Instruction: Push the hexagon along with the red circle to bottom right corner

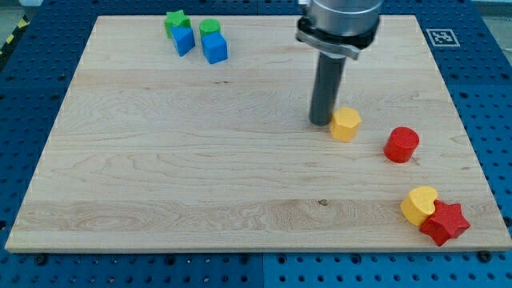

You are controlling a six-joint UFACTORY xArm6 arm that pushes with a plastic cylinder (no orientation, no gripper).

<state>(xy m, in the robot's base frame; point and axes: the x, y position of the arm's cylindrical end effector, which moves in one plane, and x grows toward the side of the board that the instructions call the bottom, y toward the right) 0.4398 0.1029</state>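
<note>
Wooden board [160, 176] carries, far left, two green blocks [175, 22] and one blue cube and one blue triangle. Right of centre, my tip [322, 122] touches the yellow hexagon [346, 125] on its left; there is no gripper to open or close. Just right: one red circle [402, 145]. Near right: one yellow heart [419, 204], one red star [445, 223]. Hexagon looks light, rigid, likely slippery; push its left face squarely.
</note>
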